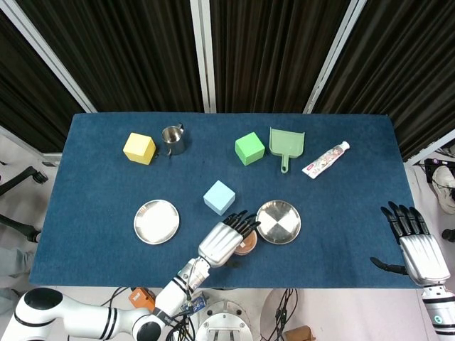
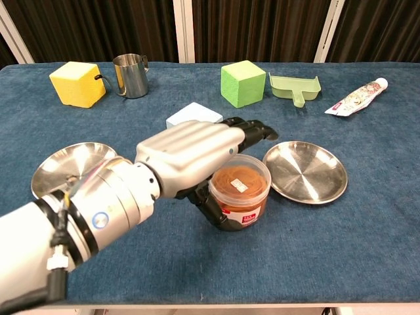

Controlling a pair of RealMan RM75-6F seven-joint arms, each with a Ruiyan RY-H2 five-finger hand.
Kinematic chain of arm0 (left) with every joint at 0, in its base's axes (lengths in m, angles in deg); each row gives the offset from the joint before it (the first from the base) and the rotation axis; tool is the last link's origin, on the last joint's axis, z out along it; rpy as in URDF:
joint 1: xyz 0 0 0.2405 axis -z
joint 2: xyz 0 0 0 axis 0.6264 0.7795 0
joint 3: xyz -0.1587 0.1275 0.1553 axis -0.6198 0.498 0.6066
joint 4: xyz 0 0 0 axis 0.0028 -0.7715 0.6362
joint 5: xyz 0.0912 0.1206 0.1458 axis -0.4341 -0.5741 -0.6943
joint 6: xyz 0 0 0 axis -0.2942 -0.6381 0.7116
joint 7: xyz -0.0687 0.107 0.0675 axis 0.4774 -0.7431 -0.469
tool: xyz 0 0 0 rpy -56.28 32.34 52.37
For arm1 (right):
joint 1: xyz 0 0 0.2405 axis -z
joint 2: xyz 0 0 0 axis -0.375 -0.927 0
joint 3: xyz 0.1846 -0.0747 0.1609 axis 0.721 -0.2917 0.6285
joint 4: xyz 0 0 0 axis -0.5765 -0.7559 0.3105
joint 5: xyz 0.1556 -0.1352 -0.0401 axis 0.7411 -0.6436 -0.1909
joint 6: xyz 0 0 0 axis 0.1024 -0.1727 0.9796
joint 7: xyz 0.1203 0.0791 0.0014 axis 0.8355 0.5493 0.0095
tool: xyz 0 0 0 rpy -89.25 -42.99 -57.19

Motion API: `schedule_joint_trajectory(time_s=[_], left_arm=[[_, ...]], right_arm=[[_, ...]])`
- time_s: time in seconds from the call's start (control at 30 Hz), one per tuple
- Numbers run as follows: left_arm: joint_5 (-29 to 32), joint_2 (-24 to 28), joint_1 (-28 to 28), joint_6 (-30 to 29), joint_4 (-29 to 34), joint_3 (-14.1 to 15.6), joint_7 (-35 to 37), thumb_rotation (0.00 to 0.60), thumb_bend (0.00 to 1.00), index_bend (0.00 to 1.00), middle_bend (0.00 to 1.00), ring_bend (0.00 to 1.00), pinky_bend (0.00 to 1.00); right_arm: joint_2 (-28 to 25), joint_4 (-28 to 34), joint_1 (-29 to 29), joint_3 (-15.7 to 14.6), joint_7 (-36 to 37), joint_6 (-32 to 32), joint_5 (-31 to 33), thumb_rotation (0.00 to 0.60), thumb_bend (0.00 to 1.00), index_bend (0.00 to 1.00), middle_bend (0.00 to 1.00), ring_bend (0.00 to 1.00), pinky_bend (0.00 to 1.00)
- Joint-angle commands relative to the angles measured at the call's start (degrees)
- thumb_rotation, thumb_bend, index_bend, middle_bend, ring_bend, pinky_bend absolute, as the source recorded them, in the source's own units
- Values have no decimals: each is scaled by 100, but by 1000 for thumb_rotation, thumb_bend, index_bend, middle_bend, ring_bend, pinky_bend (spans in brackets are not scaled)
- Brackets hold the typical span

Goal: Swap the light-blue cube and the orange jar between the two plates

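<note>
1. Your left hand [image 2: 190, 152] reaches over the middle of the blue table [image 1: 341, 213], palm down. Its fingers [image 2: 252, 129] stretch forward and lie slightly apart above the orange jar [image 2: 240, 190], while the thumb curls low against the jar's near left side. Whether the hand truly grips the jar cannot be told from either view.
2. The orange jar stands upright on the cloth, lid on, just left of the right-hand plate [image 2: 305, 172] and not on it. In the head view the jar [image 1: 246, 246] peeks out from under the fingers.
3. The right-hand plate carries nothing. The left-hand plate [image 2: 65, 167] also carries nothing, and your left forearm hides part of it in the chest view.
4. The light-blue cube [image 1: 219, 197] rests on the cloth between the two plates, on neither one. In the chest view only its top shows behind the left hand.
5. Your right hand [image 1: 414, 240] hangs off the table's right edge, palm down, fingers straight and spread, holding nothing.
6. Along the far side of the table lie a yellow cube [image 1: 139, 148], a steel cup [image 1: 173, 139], a green cube [image 1: 249, 148], a green dustpan [image 1: 286, 144] and a toothpaste tube [image 1: 325, 159].
</note>
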Motion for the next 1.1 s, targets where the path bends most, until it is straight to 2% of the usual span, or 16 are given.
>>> schedule_joint_trajectory(time_s=[0.03, 0.1, 0.17, 0.23, 0.37, 0.47, 0.67, 0.83, 0.93, 1.03, 1.1], left_arm=[[-45, 425, 64, 52, 622, -242, 406, 578, 0, 74, 18, 0, 144], [-193, 574, 95, -127, 706, -513, 536, 560, 0, 74, 19, 0, 141], [-178, 565, 138, -317, 502, -809, 634, 554, 9, 74, 19, 0, 140], [186, 468, 217, -323, 162, -1071, 713, 547, 24, 74, 19, 0, 140], [1087, 202, 437, -115, -559, -1391, 782, 534, 29, 74, 21, 0, 127], [1503, 10, 618, -22, -999, -1462, 729, 502, 11, 74, 22, 0, 99], [1894, -300, 910, -32, -1551, -1477, 576, 461, 0, 74, 22, 0, 86], [2109, -393, 1030, -134, -1795, -1422, 389, 460, 0, 74, 21, 2, 86], [2349, -449, 1098, -163, -1956, -1396, 206, 488, 0, 74, 22, 15, 97], [2557, -500, 1174, -224, -2099, -1403, 20, 564, 11, 91, 35, 77, 221], [2673, -501, 1187, -297, -2080, -1414, -54, 597, 61, 159, 87, 170, 394]], right_arm=[[-8, -4, 14, 3, 16, 5, -16, 482, 208, 0, 0, 0, 0], [-18, -13, 34, 7, 40, -11, -38, 483, 208, 0, 0, 0, 0], [-26, -10, 53, 20, 51, -29, -49, 483, 208, 0, 0, 0, 0], [-18, -12, 64, 31, 43, -32, -63, 482, 208, 0, 0, 0, 0], [-2, -3, 51, 43, -2, 25, -93, 482, 208, 0, 0, 0, 0], [-9, 8, 42, 55, -10, 84, -79, 483, 208, 0, 0, 0, 0], [-39, 12, 40, 94, 19, 135, -49, 482, 208, 0, 0, 0, 0], [-65, -6, 69, 94, 107, 97, -99, 482, 208, 0, 0, 0, 0], [-67, -24, 95, 102, 150, 37, -145, 483, 208, 0, 0, 0, 0], [-81, -27, 117, 95, 198, 0, -189, 482, 208, 0, 0, 0, 0], [-88, -41, 137, 103, 236, -36, -200, 483, 208, 0, 0, 0, 0]])
